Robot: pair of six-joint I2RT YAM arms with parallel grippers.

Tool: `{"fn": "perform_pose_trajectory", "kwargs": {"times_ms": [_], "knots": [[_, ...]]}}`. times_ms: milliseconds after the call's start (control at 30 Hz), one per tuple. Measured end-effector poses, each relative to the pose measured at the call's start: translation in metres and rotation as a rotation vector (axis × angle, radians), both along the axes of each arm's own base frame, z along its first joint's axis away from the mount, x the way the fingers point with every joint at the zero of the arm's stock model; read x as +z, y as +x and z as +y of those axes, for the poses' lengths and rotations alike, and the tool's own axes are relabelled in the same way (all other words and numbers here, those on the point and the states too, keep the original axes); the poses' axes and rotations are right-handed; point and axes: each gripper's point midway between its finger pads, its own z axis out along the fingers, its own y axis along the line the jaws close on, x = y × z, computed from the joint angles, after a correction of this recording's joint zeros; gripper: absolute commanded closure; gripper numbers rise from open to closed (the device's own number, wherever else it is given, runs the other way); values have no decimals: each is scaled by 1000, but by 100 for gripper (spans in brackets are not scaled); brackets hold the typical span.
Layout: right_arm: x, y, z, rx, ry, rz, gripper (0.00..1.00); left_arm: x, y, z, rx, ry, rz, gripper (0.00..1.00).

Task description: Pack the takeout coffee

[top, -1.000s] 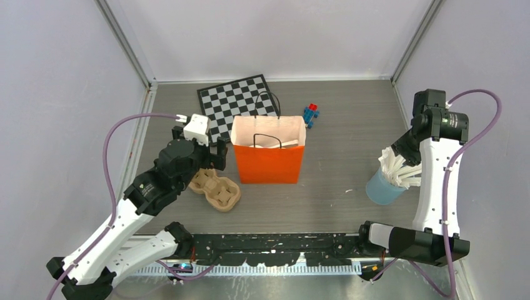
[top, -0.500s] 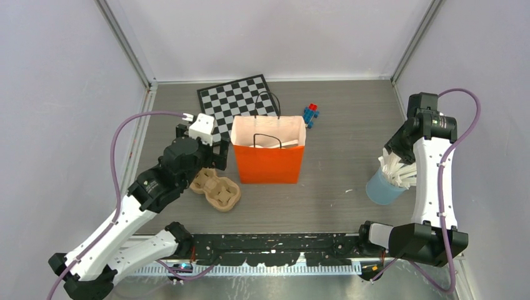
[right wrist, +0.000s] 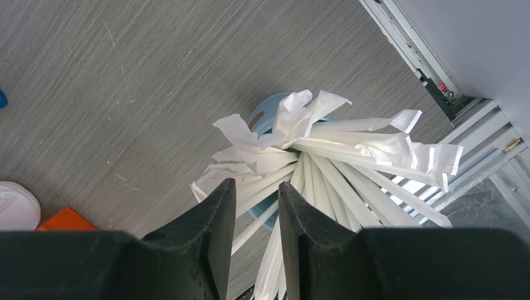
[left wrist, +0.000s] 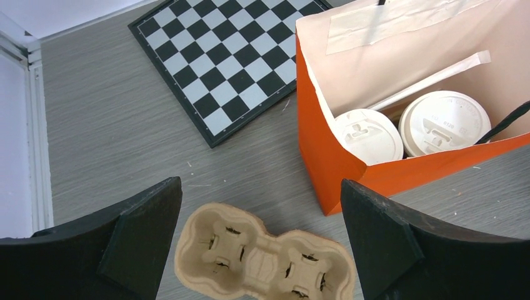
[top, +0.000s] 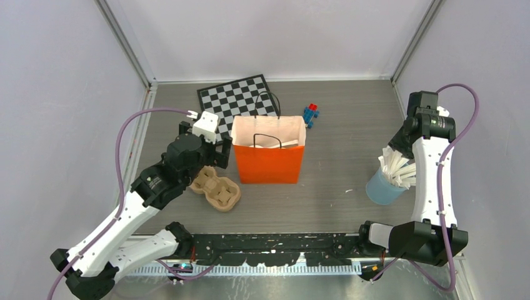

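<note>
The right pincer [right wrist: 256, 186] is lowered into the bundle of wrapped straws [right wrist: 350, 144] in the blue tumbler [top: 382, 187]. Its jaws are narrowed to a slit with straws in it; whether one is gripped cannot be told. A single straw should be pinched near its top and drawn straight up, so that the tumbler is not tipped. The left pincer [left wrist: 259, 183] is held wide open and empty above the pulp tray [left wrist: 262, 259]. Only in the left wrist view are the two lidded coffee cups [left wrist: 444, 123] made out, standing in the orange bag [left wrist: 325, 169] ahead and right of that pincer.
</note>
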Motion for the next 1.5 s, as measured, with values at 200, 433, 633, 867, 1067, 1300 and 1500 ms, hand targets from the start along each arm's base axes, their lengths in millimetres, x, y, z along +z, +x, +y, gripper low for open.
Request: {"fn": "perform_pose_trajectory", "kwargs": {"times_ms": [200,433,633,867,1067,1300,1500], "knots": [[-2,-1,-1,-2,-1,7,64,-3,2,-1,-6,24,3,0],[-14,-5,-2,-1,2,38,68,-2,3,-1,-12,38,-3,0],[-12,1,-6,12,-22,19,73,-1,5,-2,-14,36,-8,0],[-12,3,-13,20,-65,20,63,-3,6,-6,-21,38,-3,0],[-13,5,-18,29,-94,22,81,-2,7,-6,-23,38,-7,0],[-14,3,-18,36,-102,25,91,0,8,-7,-23,32,-14,0],[-6,-16,-15,18,-101,34,91,0,8,-9,-31,26,-16,0]]}}
